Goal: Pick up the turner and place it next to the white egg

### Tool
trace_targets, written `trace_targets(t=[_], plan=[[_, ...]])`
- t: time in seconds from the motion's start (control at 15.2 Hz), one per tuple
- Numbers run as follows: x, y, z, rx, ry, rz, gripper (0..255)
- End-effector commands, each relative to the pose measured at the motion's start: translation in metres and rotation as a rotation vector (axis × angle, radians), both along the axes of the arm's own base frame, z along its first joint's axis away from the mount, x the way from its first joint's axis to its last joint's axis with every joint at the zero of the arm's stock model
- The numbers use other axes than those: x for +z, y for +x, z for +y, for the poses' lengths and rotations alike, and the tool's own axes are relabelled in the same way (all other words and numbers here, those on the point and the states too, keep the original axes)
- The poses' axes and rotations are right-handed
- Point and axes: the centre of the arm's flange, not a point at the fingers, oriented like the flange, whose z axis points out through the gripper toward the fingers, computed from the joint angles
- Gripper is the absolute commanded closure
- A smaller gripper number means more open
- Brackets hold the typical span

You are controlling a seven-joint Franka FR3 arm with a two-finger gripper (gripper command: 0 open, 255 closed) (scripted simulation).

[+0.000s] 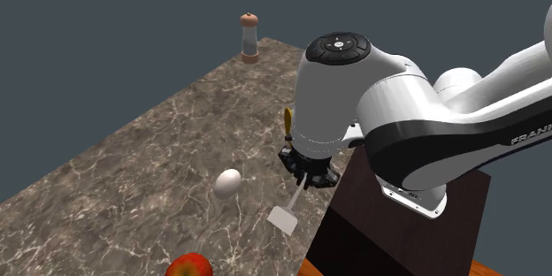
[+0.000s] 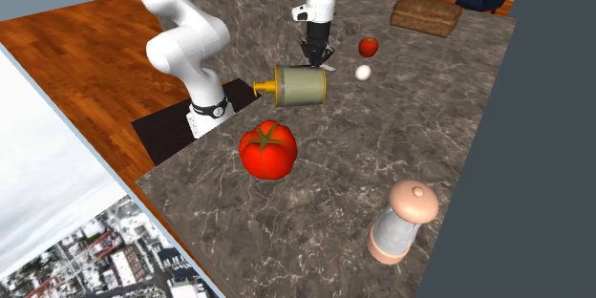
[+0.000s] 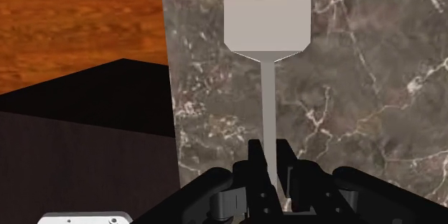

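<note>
your gripper point(image 1: 307, 180) clamped on grey turner point(image 1: 285, 218) handle, lower centre of shoulder view; blade points down over marbled counter point(image 1: 133, 186); white egg point(image 1: 227, 183) just left.

I see the turner point(image 3: 268, 90) between my jaws, reaching ahead over the surface point(image 1: 159, 168); the egg point(image 1: 227, 183) lies just beside them.

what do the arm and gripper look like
A glossy white arm of rounded segments with dark bands at the joints, a round black cap on one joint and pale lettering on a dark band. The gripper is all black, with two narrow blocky jaws.
</note>
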Motion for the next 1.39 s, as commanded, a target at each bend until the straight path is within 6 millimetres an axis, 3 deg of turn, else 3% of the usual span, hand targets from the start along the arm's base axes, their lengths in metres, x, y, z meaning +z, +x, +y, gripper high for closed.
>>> trace_targets(t=[0.0, 0.53, 0.59, 0.92, 1.19, 1.32], plan=[[-0.012, -0.001, 0.0, 0.0, -0.003, 0.003, 255], [-0.012, -0.001, 0.0, 0.0, -0.003, 0.003, 255], [-0.012, -0.001, 0.0, 0.0, -0.003, 0.003, 0], [-0.012, -0.001, 0.0, 0.0, -0.003, 0.003, 0], [0.038, -0.001, 0.003, 0.0, -0.003, 0.003, 0], [0.038, -0.001, 0.003, 0.0, -0.003, 0.003, 0]])
